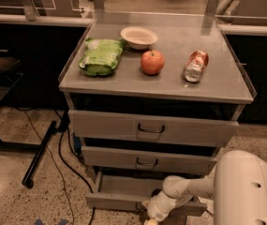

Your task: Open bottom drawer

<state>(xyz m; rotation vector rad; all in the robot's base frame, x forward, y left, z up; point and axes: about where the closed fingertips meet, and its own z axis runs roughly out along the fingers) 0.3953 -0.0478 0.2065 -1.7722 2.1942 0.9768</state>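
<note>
The bottom drawer (116, 201) is the lowest of three grey drawers in the cabinet. It stands pulled out, and its plain grey inside (128, 185) shows. My white arm reaches in from the lower right, with my gripper (152, 209) at the middle of the drawer's front panel, where the handle sits. The handle itself is hidden behind the gripper.
The mid-sized drawer (147, 161) and the top drawer (152, 128) are slightly out. On the cabinet top (217, 81) lie a green bag (100, 56), a white bowl (139, 35), a red apple (152, 62) and a can (195, 65). A black pole (39, 153) and cables (70, 158) lie on the floor at left.
</note>
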